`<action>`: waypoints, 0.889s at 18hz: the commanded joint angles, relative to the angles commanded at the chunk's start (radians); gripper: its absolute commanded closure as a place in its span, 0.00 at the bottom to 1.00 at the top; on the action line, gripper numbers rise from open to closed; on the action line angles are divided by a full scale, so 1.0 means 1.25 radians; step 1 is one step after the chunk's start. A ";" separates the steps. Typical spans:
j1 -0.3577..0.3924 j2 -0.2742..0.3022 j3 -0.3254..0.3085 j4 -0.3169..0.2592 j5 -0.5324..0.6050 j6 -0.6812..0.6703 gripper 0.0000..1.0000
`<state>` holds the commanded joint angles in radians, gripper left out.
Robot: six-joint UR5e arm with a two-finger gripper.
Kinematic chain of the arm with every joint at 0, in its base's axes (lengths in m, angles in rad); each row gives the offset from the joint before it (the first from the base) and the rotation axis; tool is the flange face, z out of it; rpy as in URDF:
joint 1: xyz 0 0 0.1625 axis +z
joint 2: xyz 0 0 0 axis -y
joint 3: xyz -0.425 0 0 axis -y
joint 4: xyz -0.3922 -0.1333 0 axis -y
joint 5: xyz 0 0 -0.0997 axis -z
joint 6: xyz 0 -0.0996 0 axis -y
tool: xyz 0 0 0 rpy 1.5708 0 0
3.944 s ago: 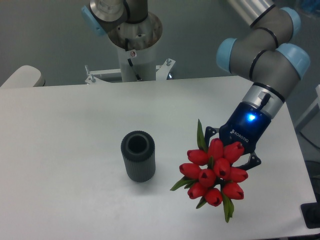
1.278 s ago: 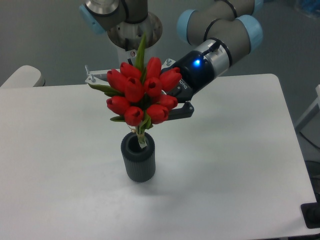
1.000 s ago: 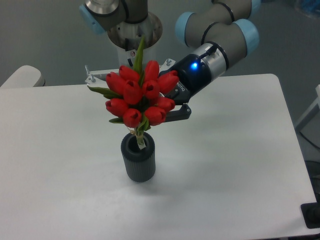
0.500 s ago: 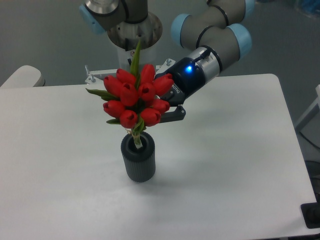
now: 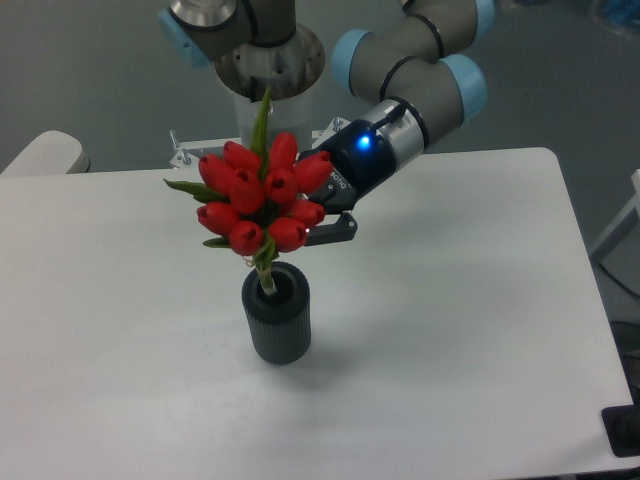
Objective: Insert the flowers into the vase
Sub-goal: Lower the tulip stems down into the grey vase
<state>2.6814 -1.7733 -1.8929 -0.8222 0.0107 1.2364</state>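
Observation:
The flowers [image 5: 256, 198], a tight bunch of red tulip buds with narrow green leaves, hang just above the vase [image 5: 276, 318], tilted to the left. Their stem ends dip into the vase's round mouth. The vase is a dark grey ribbed cylinder standing upright on the white table [image 5: 450, 330]. My gripper [image 5: 318, 214] comes in from the upper right and is shut on the bunch behind the buds; most of its fingers are hidden by the flowers.
The arm's base column [image 5: 262, 90] rises at the table's far edge, behind the flowers. A pale rounded object [image 5: 40, 155] sits off the table's left corner. A dark item [image 5: 622, 432] shows at the lower right edge.
The gripper carried the flowers from the table's right front up over the vase. In the last second it has shifted left and down, and the stems have sunk further into the mouth.

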 joint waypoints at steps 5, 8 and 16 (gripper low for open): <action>0.009 -0.009 -0.040 0.000 0.000 0.058 0.69; 0.007 -0.015 -0.056 0.002 0.002 0.079 0.69; 0.014 -0.031 -0.079 0.004 0.009 0.086 0.69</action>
<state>2.6983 -1.8116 -1.9911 -0.8176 0.0215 1.3438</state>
